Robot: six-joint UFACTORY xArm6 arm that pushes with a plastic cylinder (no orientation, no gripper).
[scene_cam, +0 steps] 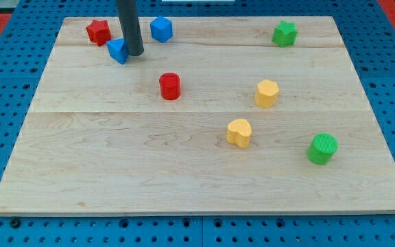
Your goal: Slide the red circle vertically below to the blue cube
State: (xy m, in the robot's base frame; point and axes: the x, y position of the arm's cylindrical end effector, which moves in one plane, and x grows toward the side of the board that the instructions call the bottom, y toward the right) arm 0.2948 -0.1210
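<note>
Board [204, 171]: pale planked wood w/ visible grain, smooth matt finish; around it a blue perforated base [5, 82], looks like plastic or painted metal, can't tell. Blocks on the board look like matt plastic, e.g. red circle [170, 86] mid-board and ribbed-top green cylinder [321, 148] toward the board's lower-right corner. Rod [129, 27] near the board's top-left: dark grey, smooth, slight sheen, material unclear.

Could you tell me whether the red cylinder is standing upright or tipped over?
Upright: the red cylinder shows its flat round top facing up, resting on the board.

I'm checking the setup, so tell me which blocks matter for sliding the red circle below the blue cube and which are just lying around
Job: red circle; blue cube; my tip, beside the blue triangle-like block.

Lying about: red star; green star; two yellow blocks; green cylinder.
</note>
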